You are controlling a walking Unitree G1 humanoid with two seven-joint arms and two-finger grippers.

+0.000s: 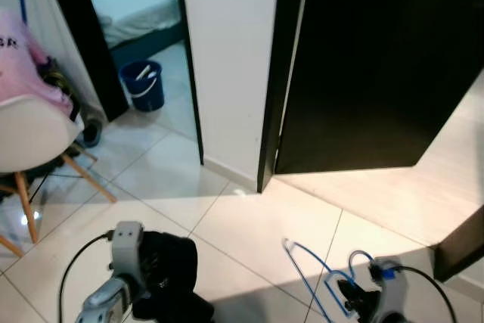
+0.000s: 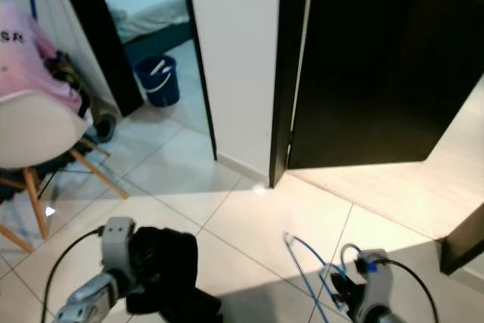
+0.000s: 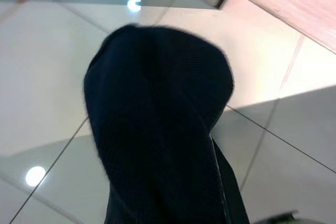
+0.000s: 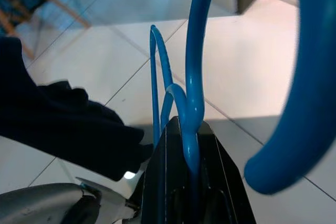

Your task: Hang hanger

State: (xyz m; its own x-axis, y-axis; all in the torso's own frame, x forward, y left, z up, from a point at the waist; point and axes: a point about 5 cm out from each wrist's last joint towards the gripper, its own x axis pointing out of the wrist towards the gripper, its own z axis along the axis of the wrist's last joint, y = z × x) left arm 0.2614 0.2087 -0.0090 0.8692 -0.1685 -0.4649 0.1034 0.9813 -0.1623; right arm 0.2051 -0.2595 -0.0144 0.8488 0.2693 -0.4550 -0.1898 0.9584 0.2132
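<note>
Grippers are both holding items low over the tiled floor (image 1: 249,225). The right gripper (image 4: 189,182) is clamping its two black fingers together on a blue wire hanger (image 1: 318,270), whose thin loops are rising out of the fingers and standing clear above the floor, with the hook curving close past the wrist camera. The left gripper (image 1: 162,274) is carrying a dark, black garment (image 3: 157,124) that is draping over and hiding its fingers, so whether they are apart or together cannot be told. The garment is hanging well to the left of the hanger without touching it. Ahead, a white wall section (image 1: 227,51) is standing between an open doorway and a dark door (image 1: 378,58). Through the doorway a blue bucket (image 1: 142,85) is sitting on the floor near a bed (image 1: 136,5). A white chair (image 1: 30,141) with wooden legs is standing at the far left, with a pink cloth (image 1: 23,58) lying over it.
</note>
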